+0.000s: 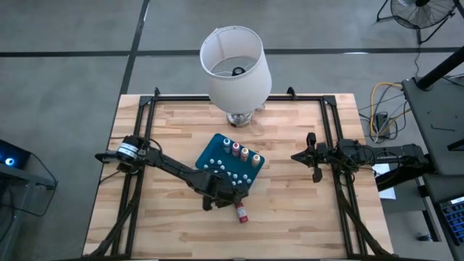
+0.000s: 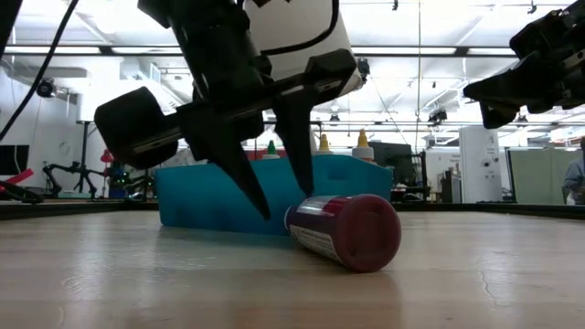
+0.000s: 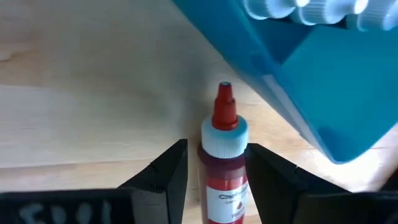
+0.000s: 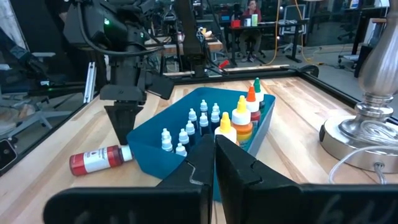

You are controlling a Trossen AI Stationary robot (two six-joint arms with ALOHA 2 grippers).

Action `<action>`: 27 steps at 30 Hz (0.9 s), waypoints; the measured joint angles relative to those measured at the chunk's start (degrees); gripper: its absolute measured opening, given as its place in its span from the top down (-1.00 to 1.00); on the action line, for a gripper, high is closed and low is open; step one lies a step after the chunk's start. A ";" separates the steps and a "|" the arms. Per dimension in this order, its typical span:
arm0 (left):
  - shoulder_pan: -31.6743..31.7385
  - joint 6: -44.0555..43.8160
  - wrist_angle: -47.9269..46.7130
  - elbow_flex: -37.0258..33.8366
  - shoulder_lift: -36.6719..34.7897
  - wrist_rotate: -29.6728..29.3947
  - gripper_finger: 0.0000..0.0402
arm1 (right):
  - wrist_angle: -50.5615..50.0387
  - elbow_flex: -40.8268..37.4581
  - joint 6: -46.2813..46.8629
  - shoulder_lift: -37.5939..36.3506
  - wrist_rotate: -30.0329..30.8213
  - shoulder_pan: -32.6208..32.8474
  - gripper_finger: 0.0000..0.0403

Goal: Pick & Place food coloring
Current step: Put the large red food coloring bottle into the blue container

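Note:
A red food coloring bottle (image 3: 222, 168) lies on its side on the wooden table, just off the near edge of the teal tray (image 1: 214, 149), with its tip toward the tray. My left gripper (image 3: 216, 146) slants down over it, open. One finger stands on each side of the bottle's white collar, and no touch shows plainly. Several more food coloring bottles (image 4: 242, 118) stand upright in the tray: yellow, orange, green and white-capped ones. My right gripper (image 1: 314, 156) waits shut at the table's right side.
A lamp with a white shade (image 1: 235, 61) and a silver base (image 4: 367, 130) stands at the far middle of the table, behind the tray. Black frame rails (image 1: 138, 138) run along the table's left and right sides. Bare wood lies near and left of the bottle.

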 joint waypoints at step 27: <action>0.89 0.15 8.44 -0.17 4.17 -0.21 0.35 | -0.01 0.00 0.00 -0.02 -0.02 0.00 0.96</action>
